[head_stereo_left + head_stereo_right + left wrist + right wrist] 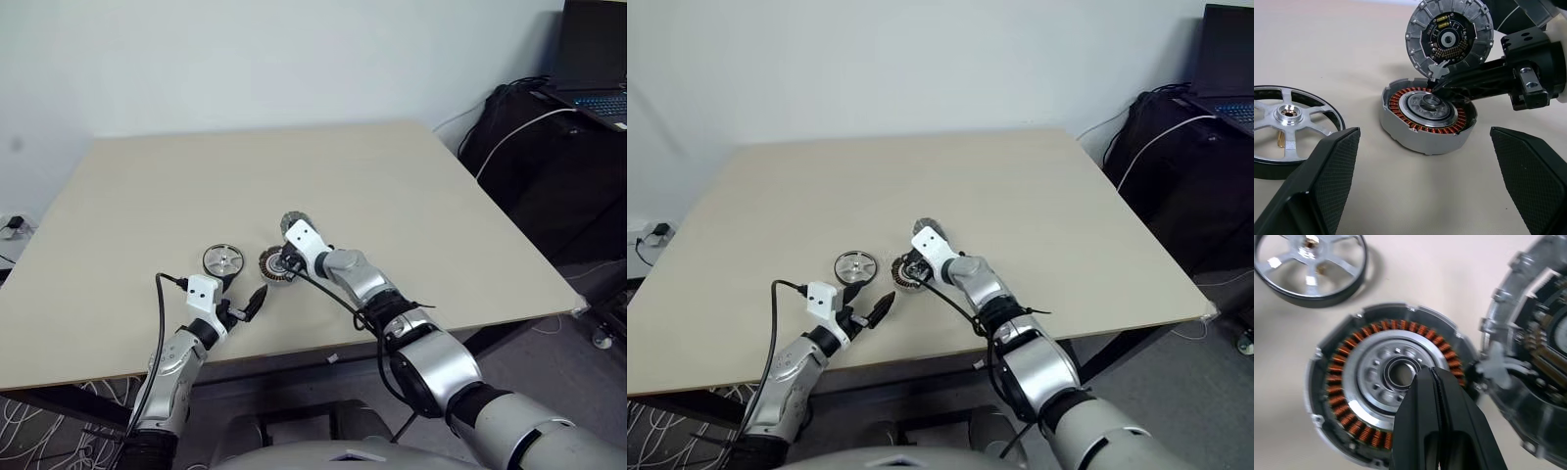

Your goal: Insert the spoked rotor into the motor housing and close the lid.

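Near the front edge of the pale surface point(411, 196), the motor housing point(1427, 117) is lying open, its ring of copper windings showing around a pale centre. The lid point(1449, 36) is standing tilted up at the housing's far side, its inner face with a round circuit board showing, hinged to the housing's rim by a small pale tab. The spoked rotor point(223, 260) is lying flat on the surface just beside the housing, towards the left edge, apart from it. The right claw point(1434, 382) is closed with nothing between its fingers, its tips hovering over the housing's centre; whether they are touching it cannot be told. The left claw point(245, 307) is standing open and empty, nearer the front edge than the rotor and the housing.
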Motion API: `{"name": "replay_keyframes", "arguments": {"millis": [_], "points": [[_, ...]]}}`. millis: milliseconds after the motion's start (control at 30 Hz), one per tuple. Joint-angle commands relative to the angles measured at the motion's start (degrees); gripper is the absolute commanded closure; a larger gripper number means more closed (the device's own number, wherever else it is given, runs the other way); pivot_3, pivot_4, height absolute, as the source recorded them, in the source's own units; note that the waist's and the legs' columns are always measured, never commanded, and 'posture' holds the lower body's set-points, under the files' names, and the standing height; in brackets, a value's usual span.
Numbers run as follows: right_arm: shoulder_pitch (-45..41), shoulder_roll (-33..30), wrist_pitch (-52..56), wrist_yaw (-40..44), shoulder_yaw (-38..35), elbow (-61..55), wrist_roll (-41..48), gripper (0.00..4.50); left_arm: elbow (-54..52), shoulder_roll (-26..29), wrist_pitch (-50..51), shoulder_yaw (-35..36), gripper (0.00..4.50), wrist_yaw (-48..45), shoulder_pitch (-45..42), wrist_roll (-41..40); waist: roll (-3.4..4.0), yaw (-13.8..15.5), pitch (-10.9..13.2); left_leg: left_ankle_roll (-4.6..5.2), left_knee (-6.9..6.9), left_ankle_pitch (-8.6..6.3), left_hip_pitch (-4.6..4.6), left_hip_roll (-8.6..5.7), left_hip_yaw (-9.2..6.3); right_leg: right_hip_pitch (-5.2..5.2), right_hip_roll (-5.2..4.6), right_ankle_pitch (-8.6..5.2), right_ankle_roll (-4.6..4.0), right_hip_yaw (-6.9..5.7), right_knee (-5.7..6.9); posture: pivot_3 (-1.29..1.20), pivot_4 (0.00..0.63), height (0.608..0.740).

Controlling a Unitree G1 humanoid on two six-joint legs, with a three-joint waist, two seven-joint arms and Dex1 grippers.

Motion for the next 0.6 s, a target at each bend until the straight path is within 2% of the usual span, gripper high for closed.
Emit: {"name": "replay_keyframes", "arguments": {"millis": [33, 367, 600], "points": [[-1.2, 0.2, -1.2, 0.4, -1.0, -1.4, 0.6, 4.47, -2.1, -0.2, -0.3, 0.2, 0.0, 0.1, -0.9, -0.1, 0.0, 0.0, 0.0, 0.0, 0.0, 0.0, 0.0, 0.0, 0.0, 0.0, 0.0, 0.0, 0.01, 0.0, 0.0, 0.0, 0.0, 0.74], [-0.9, -0.2, -2.0, -1.8, -2.0, -1.7, 0.8, 4.47, -1.9, -0.1, -0.1, 0.3, 0.0, -0.2, -1.0, -0.2, 0.0, 0.1, 0.0, 0.0, 0.0, 0.0, 0.0, 0.0, 0.0, 0.0, 0.0, 0.0, 0.0, 0.0, 0.0, 0.0, 0.0, 0.74], [2.5, 0.3, -1.5, 2.5, -1.0, -7.4, 1.7, 4.47, -1.3, -0.2, -0.5, 0.2, 0.0, -0.5, -0.8, -0.1, 0.01, 0.0, 0.0, 0.0, -0.03, 0.0, 0.0, 0.0, -0.01, 0.0, 0.0, 0.0, 0.01, 0.0, 0.0, 0.0, 0.0, 0.74]]}}
